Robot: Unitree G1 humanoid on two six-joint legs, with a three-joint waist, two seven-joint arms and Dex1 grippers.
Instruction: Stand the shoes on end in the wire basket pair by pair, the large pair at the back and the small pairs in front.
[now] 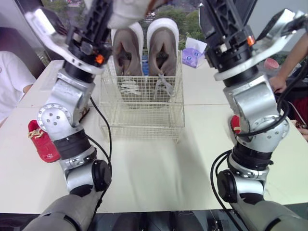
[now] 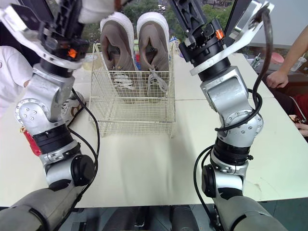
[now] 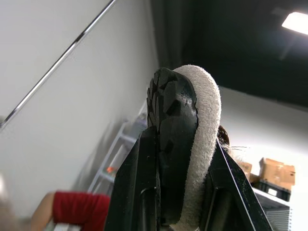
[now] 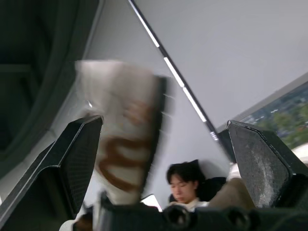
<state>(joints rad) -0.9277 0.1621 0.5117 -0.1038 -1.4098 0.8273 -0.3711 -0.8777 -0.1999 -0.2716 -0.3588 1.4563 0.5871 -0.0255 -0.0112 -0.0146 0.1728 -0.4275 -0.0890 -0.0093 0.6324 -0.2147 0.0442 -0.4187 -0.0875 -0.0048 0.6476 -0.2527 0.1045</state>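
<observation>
A handover is the step in hand, I judge. The left gripper [image 3: 183,139], raised high at the left of the basket [image 1: 142,122], is clamped across a white shoe [image 3: 207,91], with the sole against one finger and the fleece against the other. The right gripper [image 4: 163,126] hangs raised at the basket's right, fingers wide apart and empty. The large pair [image 1: 126,53] stands on end at the far side, so this shoe belongs in the free near half. Hold the grip until the right gripper has closed on the shoe, then lower it clear of the rim wires and the pair's laces, and leave room beside it for its mate. Its long axis runs along the fingers, one end pointing past their tips; toe or heel I cannot tell.
</observation>
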